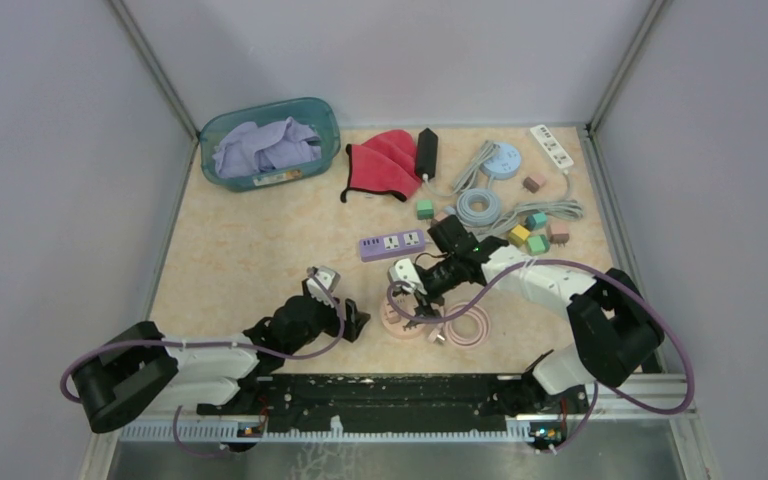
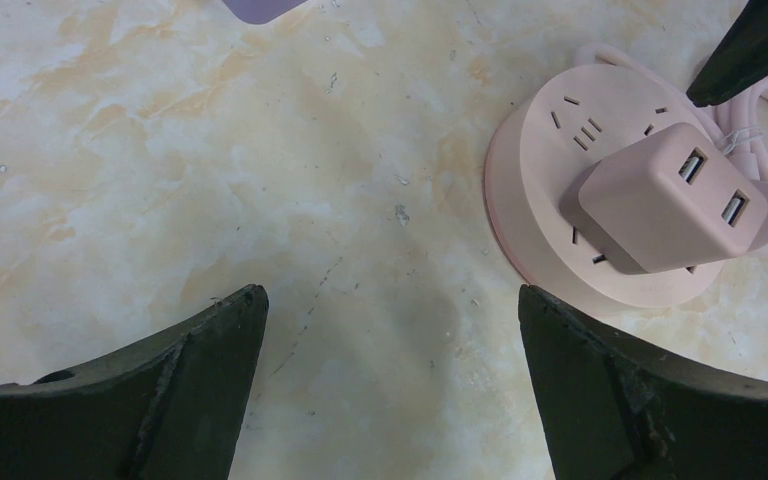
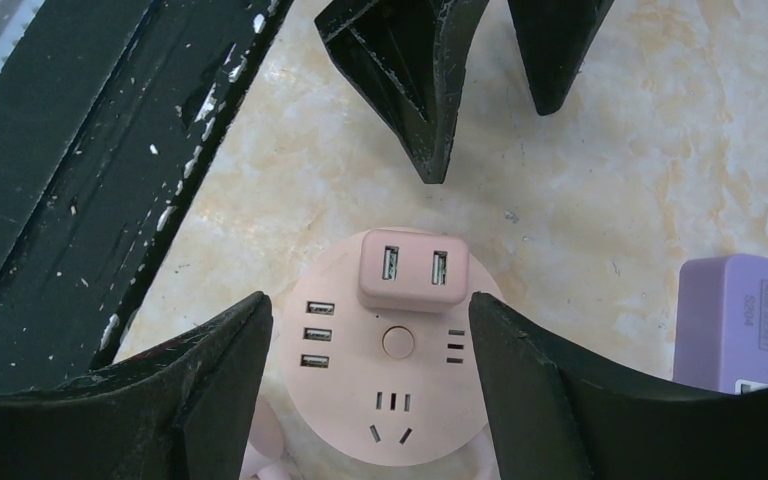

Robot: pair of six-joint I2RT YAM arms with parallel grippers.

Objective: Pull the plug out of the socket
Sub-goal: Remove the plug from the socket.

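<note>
In the overhead view the right gripper (image 1: 412, 297) covers most of the pink socket (image 1: 401, 322), but not the plug. The purple power strip (image 3: 750, 320) is cut off by the right wrist view's edge

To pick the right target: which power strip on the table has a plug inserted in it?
The round pink power strip, carrying the pink plug. The purple strip carries none.

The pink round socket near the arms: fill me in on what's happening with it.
Two robot arms are working at the pink round socket, which has a pink USB plug still seated in its top. The right gripper hangs directly over the socket with its fingers spread on either side of it, not yet closed on anything. The left gripper is wide open beside the socket, over bare table. A purple power strip lies nearby. The plug has not been pulled.
</note>
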